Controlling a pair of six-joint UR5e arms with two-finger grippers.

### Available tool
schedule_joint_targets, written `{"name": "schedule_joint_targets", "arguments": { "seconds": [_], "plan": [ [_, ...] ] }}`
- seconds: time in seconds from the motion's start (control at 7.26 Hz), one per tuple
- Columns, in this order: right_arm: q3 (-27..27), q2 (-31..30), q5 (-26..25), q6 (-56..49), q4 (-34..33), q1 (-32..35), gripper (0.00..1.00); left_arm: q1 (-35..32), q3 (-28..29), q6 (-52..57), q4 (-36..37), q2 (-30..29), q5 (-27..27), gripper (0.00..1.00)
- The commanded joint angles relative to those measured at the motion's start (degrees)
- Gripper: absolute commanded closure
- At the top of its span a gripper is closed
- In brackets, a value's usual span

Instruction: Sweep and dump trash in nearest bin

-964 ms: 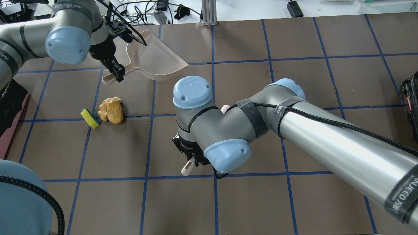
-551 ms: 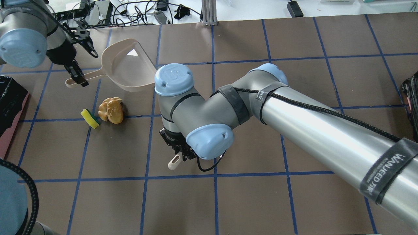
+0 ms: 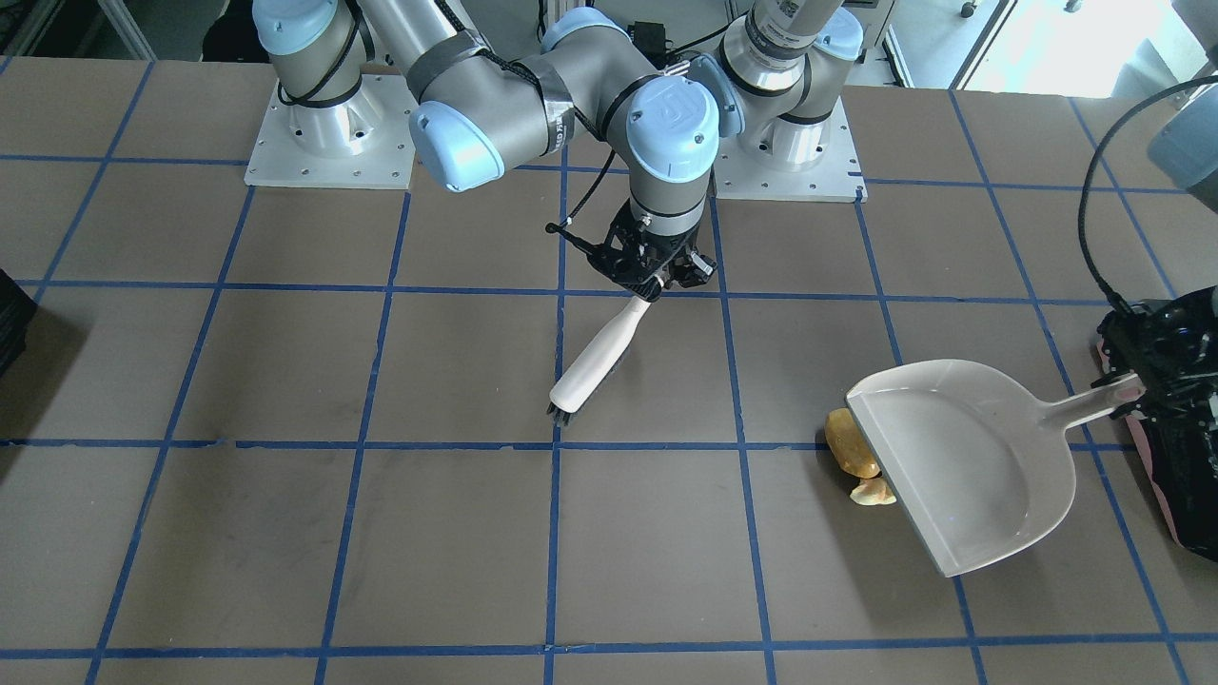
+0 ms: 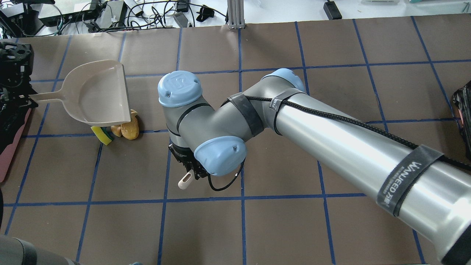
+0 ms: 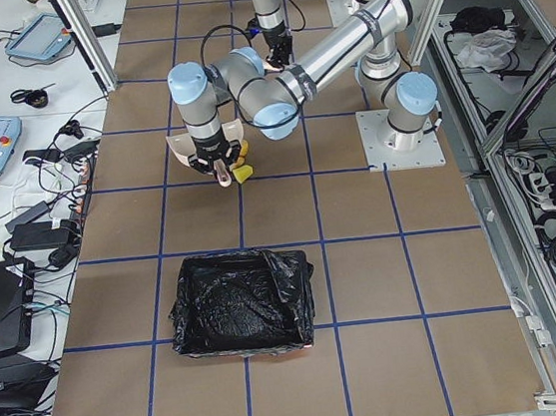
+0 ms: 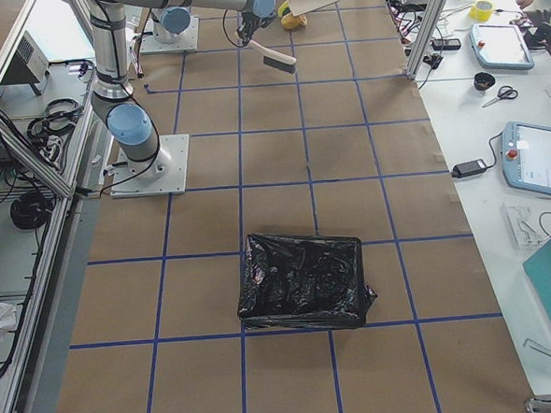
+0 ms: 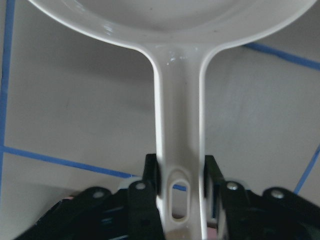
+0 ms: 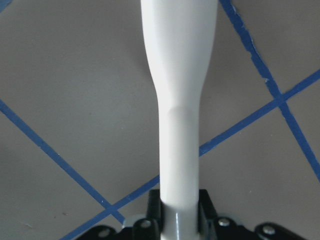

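My left gripper (image 4: 16, 98) is shut on the handle of the beige dustpan (image 4: 96, 94); the wrist view shows its fingers (image 7: 150, 176) clamping the handle (image 7: 177, 125). The pan's open lip lies over the trash: the yellow-and-green sponge (image 4: 100, 134), the pale croissant piece (image 4: 116, 130) and the brown potato lump (image 4: 130, 129). The front view shows only the potato (image 3: 847, 445) and croissant (image 3: 872, 493). My right gripper (image 3: 653, 283) is shut on a white brush (image 3: 595, 360), right of the trash. The black-lined bin (image 5: 239, 303) stands beside my left gripper.
The bin's pink side (image 4: 8, 158) shows at the overhead view's left edge. A second black-lined bin (image 6: 303, 280) stands at the table's right end, its edge also in the overhead view (image 4: 463, 110). My right arm (image 4: 312, 125) spans the table's middle. Cables lie beyond the far edge.
My left arm has swung the dustpan left and turned it, so its lip now covers part of the trash. My right arm has carried the brush left toward the trash.
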Motion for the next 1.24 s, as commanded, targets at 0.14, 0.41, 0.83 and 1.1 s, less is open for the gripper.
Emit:
{"name": "schedule_joint_targets", "arguments": {
  "seconds": [0.14,0.41,0.83,1.1],
  "plan": [
    [-8.78,6.82,1.56,3.41,-0.12,2.66,1.00,6.69,2.42,16.14,0.73,-1.78,5.33,1.00],
    [-17.30,12.53,3.07,5.98,0.49,5.73,1.00,9.06,1.64,21.09,5.80,-3.26,6.77,1.00],
    [-23.75,16.86,5.00,5.28,0.32,7.33,1.00,9.07,0.59,19.97,12.32,-6.78,8.44,1.00],
    [-27.43,19.31,6.05,6.67,0.58,8.73,1.00,7.42,-0.73,16.47,12.69,-6.61,8.53,1.00]
  ]
}}
